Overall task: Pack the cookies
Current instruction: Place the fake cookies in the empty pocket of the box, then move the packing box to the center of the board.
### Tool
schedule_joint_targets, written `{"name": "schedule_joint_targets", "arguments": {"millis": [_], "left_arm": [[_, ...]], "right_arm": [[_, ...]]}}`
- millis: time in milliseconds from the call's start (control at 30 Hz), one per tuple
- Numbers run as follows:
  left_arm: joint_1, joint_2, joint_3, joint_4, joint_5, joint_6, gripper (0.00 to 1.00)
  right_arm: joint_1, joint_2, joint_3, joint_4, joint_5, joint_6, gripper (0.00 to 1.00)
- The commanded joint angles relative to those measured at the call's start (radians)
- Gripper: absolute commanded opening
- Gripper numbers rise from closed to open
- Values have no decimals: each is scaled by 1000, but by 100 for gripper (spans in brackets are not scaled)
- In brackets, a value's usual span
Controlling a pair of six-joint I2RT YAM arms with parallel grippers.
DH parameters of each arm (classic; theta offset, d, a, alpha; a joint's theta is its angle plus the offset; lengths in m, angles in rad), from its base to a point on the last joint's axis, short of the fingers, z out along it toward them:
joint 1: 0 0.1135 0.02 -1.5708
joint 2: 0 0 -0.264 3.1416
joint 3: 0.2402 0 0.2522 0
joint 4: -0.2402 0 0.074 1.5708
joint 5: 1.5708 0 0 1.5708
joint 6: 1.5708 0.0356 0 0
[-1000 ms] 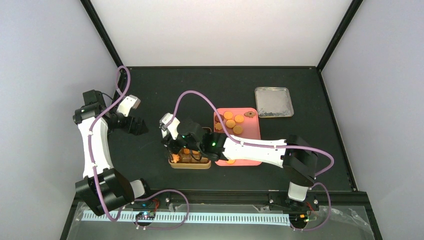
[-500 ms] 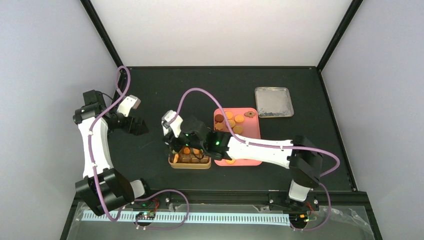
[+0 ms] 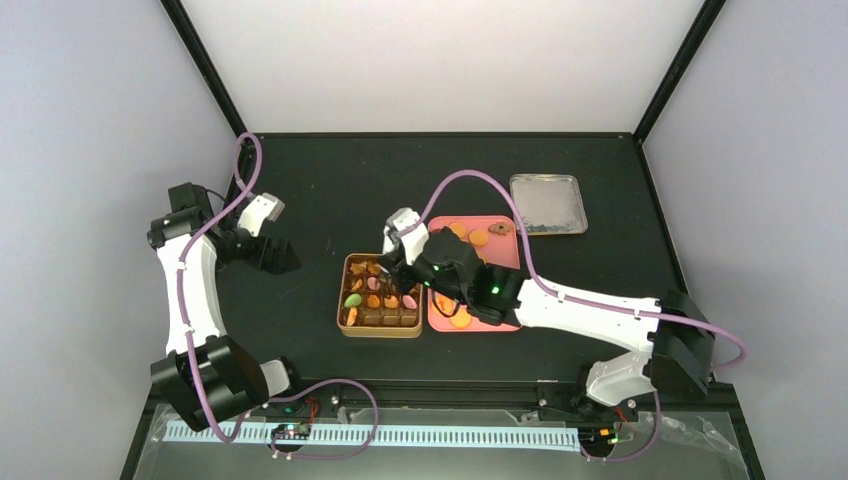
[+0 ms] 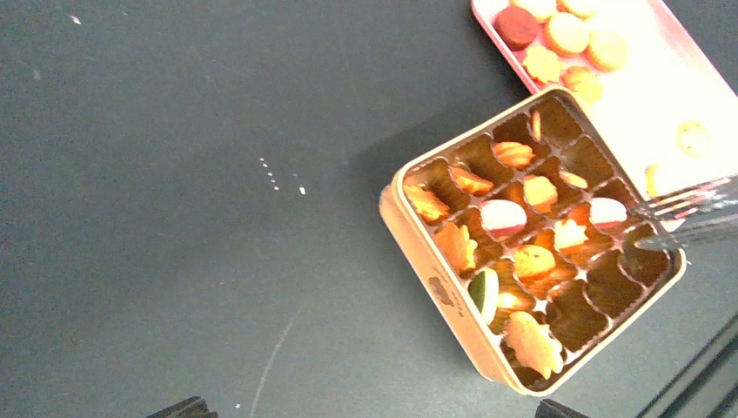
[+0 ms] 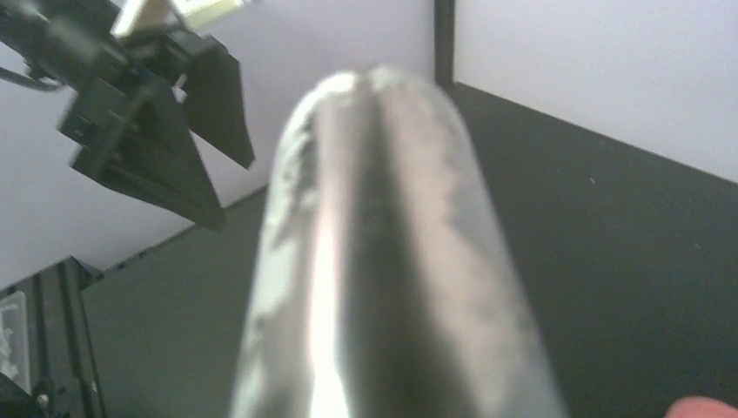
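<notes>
— Where are the cookies [image 4: 533, 259]?
— Some sit in the tin's [image 3: 379, 331] compartments. Others lie on the pink tray [image 3: 503, 250] at its 3 o'clock.
— And the claws?
— The right gripper [image 3: 405, 262] clamps the metal tongs [image 4: 692, 218], tips over the tin. The left gripper [image 3: 278, 256], at 10 o'clock, hangs spread and holds nothing.

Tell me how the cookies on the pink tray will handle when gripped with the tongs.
Probably light and brittle: the cookies are small, thin discs, so a hard squeeze may crack them. Lying flat on the smooth tray, they could slide rather than lift.
</notes>
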Motion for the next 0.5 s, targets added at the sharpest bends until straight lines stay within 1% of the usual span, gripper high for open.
{"name": "schedule_joint_targets", "arguments": {"millis": [0, 133, 267, 467], "left_arm": [[6, 17, -35, -73, 76, 90, 99], [0, 24, -86, -80, 98, 138, 99], [-13, 27, -160, -23, 76, 172, 99], [-52, 34, -307, 126, -11, 183, 98]], "right_arm": [[-15, -94, -95, -15, 96, 41, 25], [-63, -207, -223, -47, 137, 83, 25], [-118, -308, -330, -102, 180, 115, 25], [-175, -415, -369, -276, 294, 174, 25]]}}
